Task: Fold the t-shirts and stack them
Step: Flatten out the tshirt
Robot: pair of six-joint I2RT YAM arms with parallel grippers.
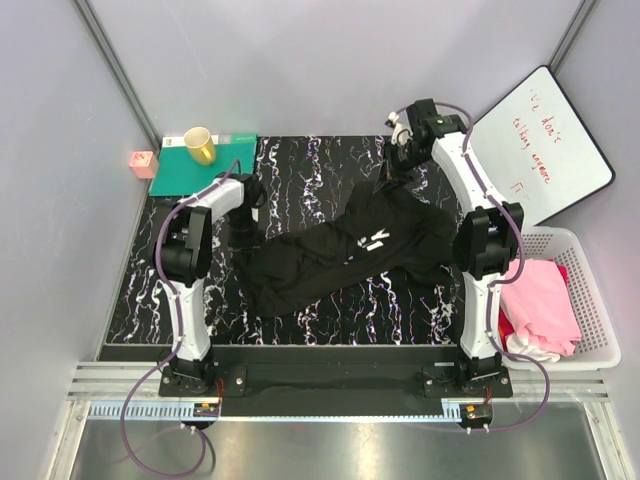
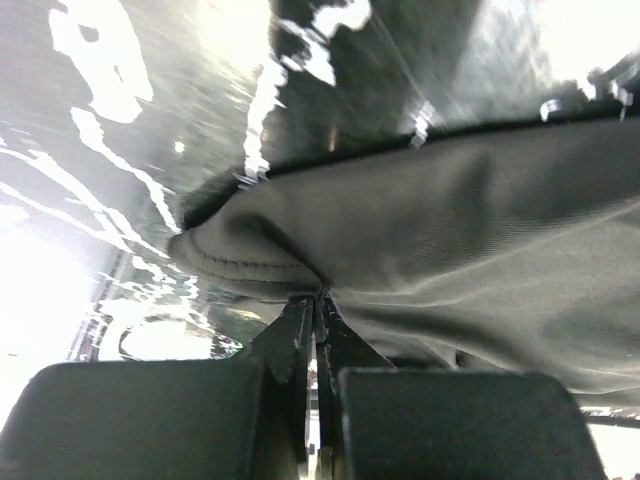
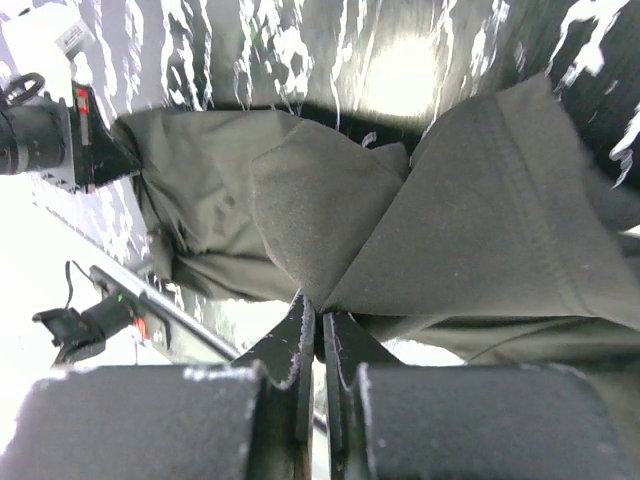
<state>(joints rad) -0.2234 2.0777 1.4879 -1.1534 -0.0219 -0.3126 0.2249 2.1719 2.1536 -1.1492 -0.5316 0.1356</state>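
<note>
The black t-shirt [image 1: 345, 250] lies crumpled across the middle of the marbled tabletop, its white lettering facing up. My left gripper [image 1: 243, 232] is shut on the shirt's left end; in the left wrist view the gripper [image 2: 318, 298] pinches a hemmed fold of the shirt [image 2: 450, 230]. My right gripper [image 1: 400, 165] is shut on the shirt's far right corner; in the right wrist view the gripper [image 3: 320, 305] pinches folded cloth [image 3: 480, 220]. A pink t-shirt [image 1: 538, 295] and a white one [image 1: 530, 345] lie in the basket.
A white basket [image 1: 592, 290] stands right of the table. A whiteboard [image 1: 540, 150] leans at the back right. A teal mat [image 1: 180, 170] with a yellow cup [image 1: 200, 145] lies at the back left, a small pink box [image 1: 143, 163] beside it.
</note>
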